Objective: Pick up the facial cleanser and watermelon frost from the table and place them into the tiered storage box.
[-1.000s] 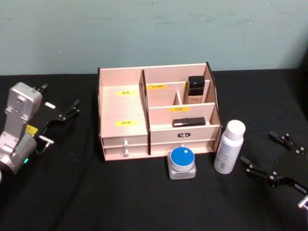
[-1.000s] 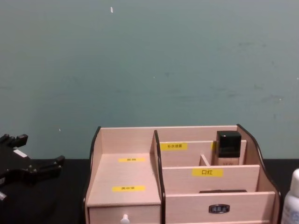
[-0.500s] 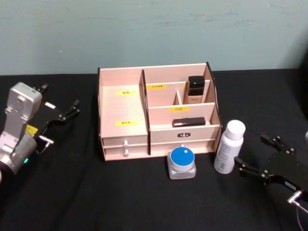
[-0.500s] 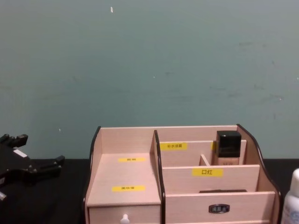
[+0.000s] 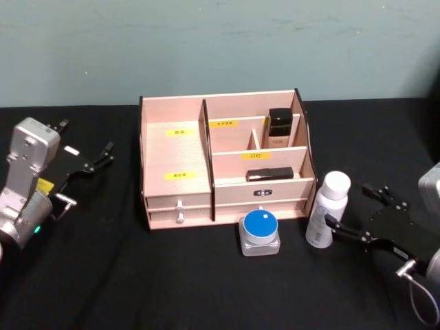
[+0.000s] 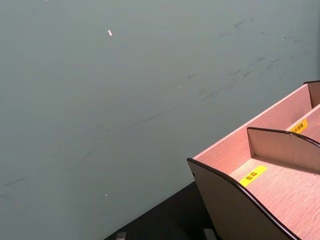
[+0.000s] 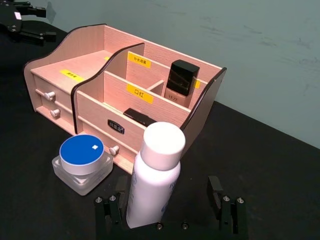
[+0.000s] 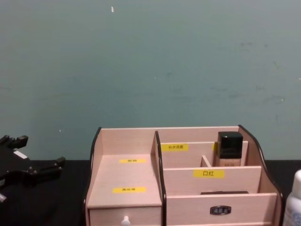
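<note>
The facial cleanser, a white bottle with a white cap (image 5: 327, 210) (image 7: 154, 175) (image 8: 293, 203), stands upright just right of the tiered storage box (image 5: 175, 148) (image 7: 55, 67) (image 8: 124, 174). The watermelon frost, a clear jar with a blue lid (image 5: 260, 232) (image 7: 82, 159), sits in front of the box's drawers. My right gripper (image 5: 348, 205) (image 7: 167, 191) is open a little above the table. The bottle stands at the mouth of its fingers, nearer one fingertip. My left gripper (image 5: 84, 141) (image 8: 35, 153) hangs open at the far left, away from the box.
The table is covered in black cloth. A black-capped bottle (image 5: 279, 127) (image 7: 181, 78) stands in the box's upper right compartment, and a flat black item (image 5: 269, 174) lies in the tier below. A teal wall rises behind the table.
My right gripper has moved left toward the white bottle, and its open fingers are now just short of surrounding the bottle. The left arm has not moved.
</note>
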